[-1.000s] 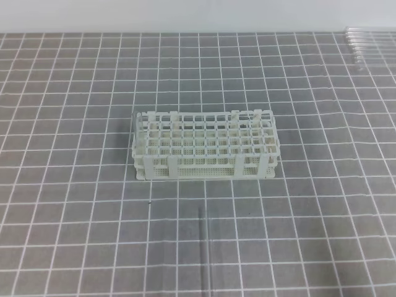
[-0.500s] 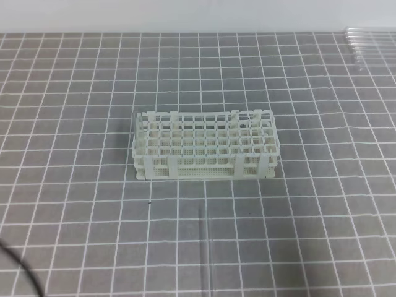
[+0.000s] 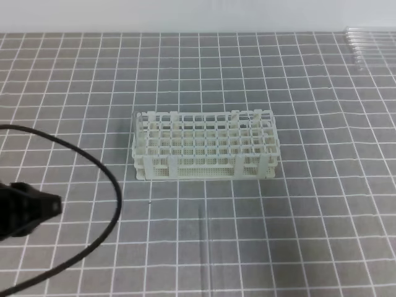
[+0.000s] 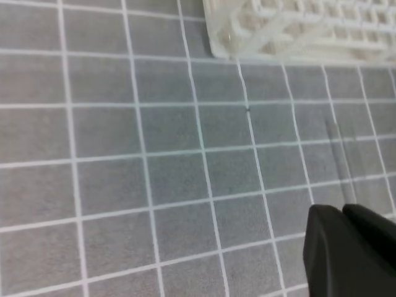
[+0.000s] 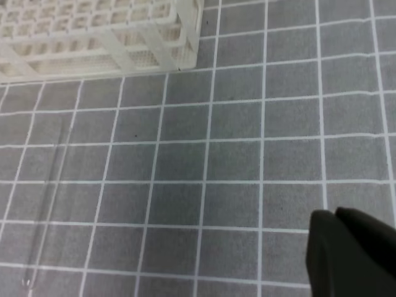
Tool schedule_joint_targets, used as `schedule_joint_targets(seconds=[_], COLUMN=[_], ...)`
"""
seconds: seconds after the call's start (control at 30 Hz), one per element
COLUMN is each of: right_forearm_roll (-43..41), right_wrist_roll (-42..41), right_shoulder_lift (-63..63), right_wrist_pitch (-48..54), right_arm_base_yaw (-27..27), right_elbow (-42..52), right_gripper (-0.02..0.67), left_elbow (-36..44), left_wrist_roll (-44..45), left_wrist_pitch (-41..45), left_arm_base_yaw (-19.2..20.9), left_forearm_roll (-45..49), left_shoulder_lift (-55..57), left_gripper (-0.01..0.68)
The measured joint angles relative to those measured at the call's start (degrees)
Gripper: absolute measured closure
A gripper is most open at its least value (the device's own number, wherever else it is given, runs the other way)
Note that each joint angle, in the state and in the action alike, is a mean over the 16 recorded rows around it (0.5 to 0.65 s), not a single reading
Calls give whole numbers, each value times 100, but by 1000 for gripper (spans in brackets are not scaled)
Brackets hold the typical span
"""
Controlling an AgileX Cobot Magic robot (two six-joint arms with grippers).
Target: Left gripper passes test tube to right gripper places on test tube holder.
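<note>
The left pincer [image 3: 52,205] sat at the worktop's [image 3: 322,216] left edge, jaws closed and empty; the right pincer [image 5: 334,216], likewise closed, held nothing. The test tube [image 5: 49,198] lay flat on the gridded mat, in front of the test tube holder [image 3: 204,145], open squares all around.

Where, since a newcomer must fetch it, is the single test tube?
Find the white lattice test tube holder mid-way on the grey gridded mat. Right in front of it, on the near side, the test tube lies flat, end-on to the rack. It is clear, nearly invisible and alone, unlike the bunch of tubes at the far right corner.
</note>
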Motion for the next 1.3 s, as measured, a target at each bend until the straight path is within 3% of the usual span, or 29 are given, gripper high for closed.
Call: schedule_joint_targets(seconds=[0.17,0.43,0.7,0.93,1.17,1.3], right_forearm_roll=[23,135,256,294,315,325], right_wrist_roll=[-116,-179,-183,-183,-189,-191], right_shoulder_lift=[250,437,468,468,468,468], right_wrist_pitch=[64,84,127,163,190,197], right_arm_base_yaw=[0,0,0,0,0,0], right_elbow=[-24,-25,-25,-25,-25,-25], right_gripper=[662,662,662,662,662,662], left_elbow=[-189,-795,-1869,-2703,-3130,-3193], left_wrist_roll=[-266,-1392,-2380,-2758,-2876,-2852], left_wrist_pitch=[-256,-565,-169,471,890,1011], left_arm_base_yaw=[-751,-2346,-3523,-4121,-4378,-4390], left_forearm_roll=[55,741,1491,1795,1998,2099], left_shoulder_lift=[877,2247,3372,4069,4464,4550], left_gripper=[674,675,675,675,671,608])
